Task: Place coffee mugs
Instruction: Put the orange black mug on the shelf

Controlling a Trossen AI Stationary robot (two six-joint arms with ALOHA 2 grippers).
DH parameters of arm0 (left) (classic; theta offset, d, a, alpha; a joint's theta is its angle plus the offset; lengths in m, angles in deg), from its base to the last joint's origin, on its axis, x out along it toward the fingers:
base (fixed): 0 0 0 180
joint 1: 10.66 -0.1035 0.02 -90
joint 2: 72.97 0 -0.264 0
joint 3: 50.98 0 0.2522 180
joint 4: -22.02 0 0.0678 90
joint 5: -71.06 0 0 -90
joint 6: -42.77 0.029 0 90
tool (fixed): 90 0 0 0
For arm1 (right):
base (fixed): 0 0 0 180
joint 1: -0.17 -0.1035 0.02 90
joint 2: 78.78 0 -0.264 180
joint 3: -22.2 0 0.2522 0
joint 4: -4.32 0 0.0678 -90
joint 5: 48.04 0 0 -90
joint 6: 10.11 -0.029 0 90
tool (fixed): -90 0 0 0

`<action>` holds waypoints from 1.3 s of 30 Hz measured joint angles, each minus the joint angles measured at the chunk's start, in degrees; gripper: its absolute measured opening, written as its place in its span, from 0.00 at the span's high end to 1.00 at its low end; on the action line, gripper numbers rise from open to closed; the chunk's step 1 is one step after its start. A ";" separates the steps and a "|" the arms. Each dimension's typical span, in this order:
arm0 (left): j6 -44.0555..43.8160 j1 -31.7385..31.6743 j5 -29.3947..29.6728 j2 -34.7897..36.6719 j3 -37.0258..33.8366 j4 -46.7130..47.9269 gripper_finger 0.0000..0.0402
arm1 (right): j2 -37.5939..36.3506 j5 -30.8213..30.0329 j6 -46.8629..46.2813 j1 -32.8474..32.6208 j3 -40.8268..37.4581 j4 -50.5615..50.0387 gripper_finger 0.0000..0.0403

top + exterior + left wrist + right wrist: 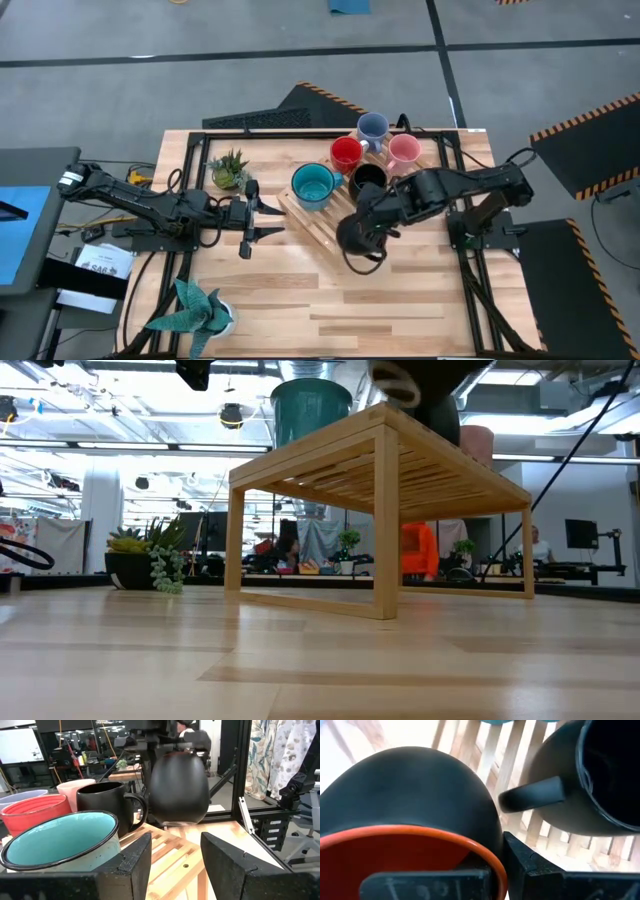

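Note:
A slatted wooden rack (305,222) stands mid-table. Five mugs stand on it: teal (313,185), red (346,153), lavender-blue (372,127), pink (404,150) and black (367,179). A sixth mug (360,236), black outside and orange-red inside (395,852), is in my right gripper (362,242) over the rack's near end, beside the black mug (580,785). Its dark round body (177,785) shows in the left wrist view. My left gripper (268,220) is open, level above the table left of the rack, pointing past the teal mug's near side. My right gripper holds the sixth mug by its rim (492,862), one finger inside over the orange-red lining and one finger (545,870) outside against the black wall. The fingers come from above. The mug hangs upright; whether its base (177,822) touches the rack's slats cannot be told.
A small green potted plant (230,170) stands by the rack's far left. A second plant with long leaves (195,310) sits at the near left corner. A black floor mat with a striped edge lies beyond the far edge. The near half of the table (380,310) is bare wood.

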 joint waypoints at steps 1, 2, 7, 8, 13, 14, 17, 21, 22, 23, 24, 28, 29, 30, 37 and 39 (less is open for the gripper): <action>0.00 0.00 0.00 0.00 -0.02 -0.01 0.61 | 0.58 -0.12 0.02 0.37 0.04 -0.22 0.89; 0.00 0.00 0.00 0.00 0.00 0.00 0.61 | 1.24 -0.13 0.02 0.64 -0.05 -0.31 0.89; 0.00 0.01 0.00 0.00 0.00 0.14 0.61 | 4.12 -0.74 1.61 1.67 -0.02 -0.99 0.89; 0.00 0.00 0.00 0.00 0.00 0.13 0.61 | 4.54 -0.74 2.15 1.86 0.10 -0.79 0.89; 0.02 0.00 0.00 0.00 0.00 0.20 0.61 | 4.68 -0.28 3.12 2.92 0.14 -0.29 0.89; 0.04 0.00 0.00 0.00 0.00 0.17 0.61 | 4.52 -0.16 3.17 3.08 0.07 -0.04 0.89; 0.20 0.00 0.00 0.00 0.00 0.21 0.61 | 4.17 -0.25 2.60 3.44 -0.13 1.61 0.84; 0.17 0.00 0.00 0.00 0.00 0.20 0.61 | 4.08 -0.71 2.68 3.74 -0.12 4.57 0.77; 0.17 0.02 0.00 0.00 0.00 0.21 0.61 | 4.08 -0.78 3.14 3.74 -0.11 5.10 0.76; 0.17 0.00 0.00 0.00 0.00 0.21 0.61 | 4.08 -0.75 3.90 3.73 -0.11 5.60 0.75; 0.17 0.00 0.00 0.00 0.00 0.20 0.61 | 4.08 -0.74 4.54 3.75 -0.11 6.08 0.75; 0.15 0.00 0.00 0.00 0.00 0.22 0.61 | 4.08 -0.40 5.40 4.24 -0.11 6.79 0.74; 0.13 0.00 0.00 0.00 0.00 0.22 0.61 | 4.08 -0.31 5.41 4.43 -0.11 6.87 0.74; 0.13 0.00 0.00 0.00 0.00 0.22 0.61 | 4.08 -0.26 5.40 4.47 -0.11 6.86 0.74; 0.07 0.01 0.00 0.00 0.00 0.22 0.61 | 4.06 -0.11 7.20 5.41 -0.11 6.82 0.74; -0.02 0.00 0.00 0.00 0.00 0.22 0.61 | 4.06 -0.11 7.41 5.73 -0.11 7.13 0.74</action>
